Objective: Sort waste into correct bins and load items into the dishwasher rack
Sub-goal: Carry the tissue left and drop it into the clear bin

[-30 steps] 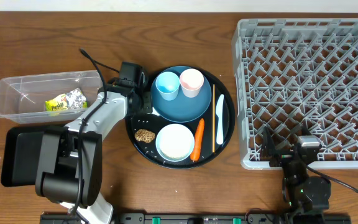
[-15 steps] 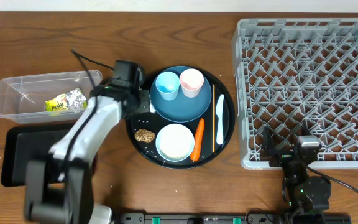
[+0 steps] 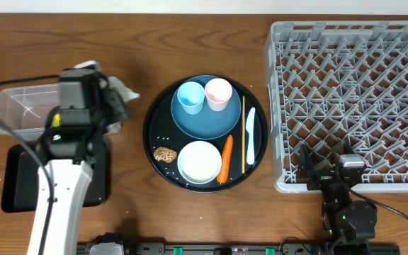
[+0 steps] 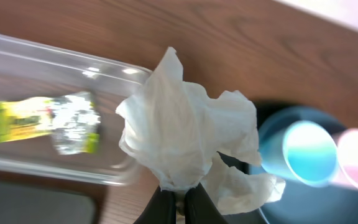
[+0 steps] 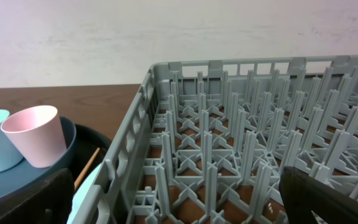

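The left hand (image 4: 178, 200) was clenched on the bottom of the tissue (image 4: 185, 134), its two fingers pinched shut with the paper bunched between them and a loose flap trailing to one side. Seen from overhead, the tissue (image 3: 122, 89) hung above the right end of the tub (image 3: 18, 106), about at its rim, with the counter (image 3: 137, 64) just beyond it and the round tray (image 3: 149, 138) further right. The wrapper (image 4: 47, 122) lay inside the tub (image 4: 36, 53), which suggests the tissue belonged there too, not in the black tray (image 3: 20, 180).

The step looked like a drop into the tub. Done well, the hand would carry the tissue further in, over the tub's middle, before letting go, since a release at the rim could spill the flap onto the counter. Coming down low would help, as paper this light drifts. The fingers should part fully, and a small shake may be needed if the tissue clings.

The right hand (image 5: 176, 175) sat released and empty beside the rack (image 5: 229, 137), well apart from all this.
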You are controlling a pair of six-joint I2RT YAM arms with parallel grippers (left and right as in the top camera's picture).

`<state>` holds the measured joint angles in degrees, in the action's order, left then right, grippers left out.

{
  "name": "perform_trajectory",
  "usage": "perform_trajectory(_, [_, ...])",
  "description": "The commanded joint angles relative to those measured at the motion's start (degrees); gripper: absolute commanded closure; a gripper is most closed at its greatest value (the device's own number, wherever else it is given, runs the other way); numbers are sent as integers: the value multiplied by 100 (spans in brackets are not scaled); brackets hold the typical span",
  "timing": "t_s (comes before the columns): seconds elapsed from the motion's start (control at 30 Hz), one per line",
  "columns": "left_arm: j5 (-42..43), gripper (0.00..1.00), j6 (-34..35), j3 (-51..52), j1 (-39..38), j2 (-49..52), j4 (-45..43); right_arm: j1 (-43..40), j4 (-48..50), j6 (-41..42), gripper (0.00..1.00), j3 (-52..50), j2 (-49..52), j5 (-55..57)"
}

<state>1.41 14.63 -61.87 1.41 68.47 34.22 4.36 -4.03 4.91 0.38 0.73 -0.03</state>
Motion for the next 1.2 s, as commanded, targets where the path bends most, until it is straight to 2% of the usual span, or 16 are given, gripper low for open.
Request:
perform_trajectory(0.0, [-214,94,122,-111,424,28,98,-96,-24,-70,1,-7,0,46])
perform_trajectory(0.13, [-210,94,468,-111,905,297,291,-96,-24,-70,1,-7,0,46])
perform_trajectory(0.4, [-208,94,522,-109,1392,1211,273,-96,-24,-70,1,-7,0,46])
perform_trajectory(0.7, [448,94,516,-111,1410,1672,-160,-96,-24,-70,1,-7,0,46])
perform_trajectory(1.17, [437,94,516,-109,1405,1727,-197,-96,-24,-70,1,-7,0,46])
